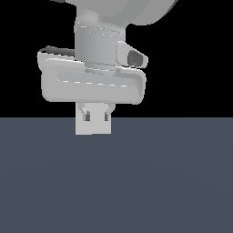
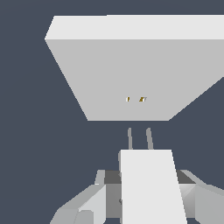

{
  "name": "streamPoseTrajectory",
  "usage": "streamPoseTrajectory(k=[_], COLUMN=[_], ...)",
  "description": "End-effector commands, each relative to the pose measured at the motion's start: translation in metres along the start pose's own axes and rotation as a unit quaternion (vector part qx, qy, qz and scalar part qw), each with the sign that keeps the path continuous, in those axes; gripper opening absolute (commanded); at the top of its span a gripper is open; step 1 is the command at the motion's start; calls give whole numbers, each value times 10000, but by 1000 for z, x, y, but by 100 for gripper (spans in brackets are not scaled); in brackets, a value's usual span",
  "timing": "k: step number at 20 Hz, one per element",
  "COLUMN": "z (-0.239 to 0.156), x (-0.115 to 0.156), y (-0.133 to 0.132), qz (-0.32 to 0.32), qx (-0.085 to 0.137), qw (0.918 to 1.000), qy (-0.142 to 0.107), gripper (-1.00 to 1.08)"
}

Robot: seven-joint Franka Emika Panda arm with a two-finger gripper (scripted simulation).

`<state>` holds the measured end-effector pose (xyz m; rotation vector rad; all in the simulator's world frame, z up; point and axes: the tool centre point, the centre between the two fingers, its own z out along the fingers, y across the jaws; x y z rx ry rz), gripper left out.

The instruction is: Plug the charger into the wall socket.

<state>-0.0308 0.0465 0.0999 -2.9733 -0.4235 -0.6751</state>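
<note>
Pincer (image 1: pixel 93 113) clamped on small white cube-like charger (image 2: pixel 151 188), its two grey prongs (image 2: pixel 140 139) facing, short of, flat white square wall socket (image 2: pixel 131 65) holes

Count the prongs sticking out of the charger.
2. Both prongs project side by side from the charger in the gripper, pointing toward the wall socket and short of its two holes. The exterior view hides them.

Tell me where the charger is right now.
The charger sits clamped in the gripper, above the floor in the exterior view; its two prongs point at the wall socket, not yet touching.
</note>
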Motion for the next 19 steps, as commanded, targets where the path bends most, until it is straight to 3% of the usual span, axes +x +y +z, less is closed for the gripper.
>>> streamPoseTrajectory(k=[1, 10, 19], z=[3, 17, 19], x=[6, 35, 39], y=[0, 0, 0], qz=[0, 2, -4], qx=[1, 2, -3], qw=[10000, 10000, 10000], qy=[2, 3, 2], gripper=[-100, -100, -100])
